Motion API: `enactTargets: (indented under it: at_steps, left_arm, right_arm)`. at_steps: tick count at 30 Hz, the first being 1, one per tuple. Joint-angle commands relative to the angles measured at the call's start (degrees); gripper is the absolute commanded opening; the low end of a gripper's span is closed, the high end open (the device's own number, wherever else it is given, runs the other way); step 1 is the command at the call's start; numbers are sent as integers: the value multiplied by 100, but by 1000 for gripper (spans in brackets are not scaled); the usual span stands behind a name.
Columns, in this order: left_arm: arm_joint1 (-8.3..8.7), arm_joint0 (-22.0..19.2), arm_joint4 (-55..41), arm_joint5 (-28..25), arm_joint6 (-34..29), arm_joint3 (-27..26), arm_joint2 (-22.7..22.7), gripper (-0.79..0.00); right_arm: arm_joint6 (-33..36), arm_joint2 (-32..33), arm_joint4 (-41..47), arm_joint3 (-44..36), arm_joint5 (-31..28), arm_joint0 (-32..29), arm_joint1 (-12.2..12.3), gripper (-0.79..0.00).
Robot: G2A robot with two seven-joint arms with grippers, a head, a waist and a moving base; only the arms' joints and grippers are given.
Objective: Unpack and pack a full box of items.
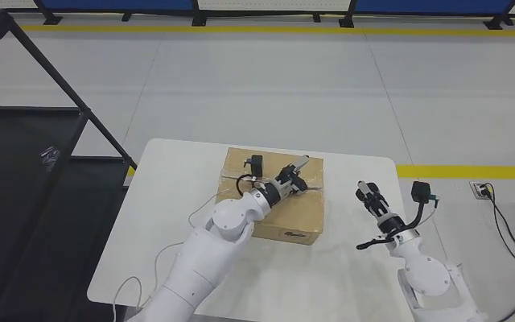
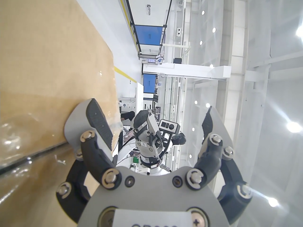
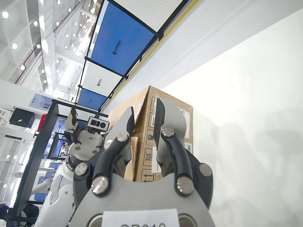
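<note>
A shut cardboard box [image 1: 278, 216] sealed with clear tape stands in the middle of the white table. My left gripper [image 1: 296, 171] is over the box top near its far right corner, open; in the left wrist view one of its fingers [image 2: 99, 124] lies by the taped seam of the box [image 2: 47, 60] while the other hangs in free air, left gripper [image 2: 153, 121] holding nothing. My right gripper [image 1: 368, 193] is above the table to the right of the box, apart from it. The right gripper [image 3: 144, 116] is slightly open and empty, pointing at the box [image 3: 142, 102].
The table [image 1: 169, 241] has bare surface to the left, front and right of the box. A black metal frame [image 1: 56, 137] stands past the table's left edge. Beyond the far edge is open floor with a yellow line [image 1: 451, 171].
</note>
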Motion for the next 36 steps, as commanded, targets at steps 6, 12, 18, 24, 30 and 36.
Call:
enactTargets:
  at_steps: [6, 12, 18, 24, 30, 36]
  left_arm:
    - [-176, -171, -11, -86, 128, 299, 227, 0]
    - [-351, -343, -66, -152, 195, 595, 415, 0]
    - [-519, -469, -142, -244, 195, 855, 558, 0]
    - [-644, -556, -147, -359, 221, 1054, 615, 0]
    - [-603, -609, 45, -603, 255, 975, 388, 0]
    - [-306, -356, 756, -811, 418, 225, -216, 0]
  right_arm:
    - [62, 118, 113, 176, -161, -22, 9, -566]
    - [106, 260, 205, 307, -282, -58, 23, -570]
    - [158, 359, 255, 402, -355, -82, 36, -566]
    - [235, 379, 308, 501, -402, -9, 40, -560]
    - [280, 269, 461, 640, -428, 261, 20, -533]
    - [625, -34, 635, 757, -386, 749, -16, -533]
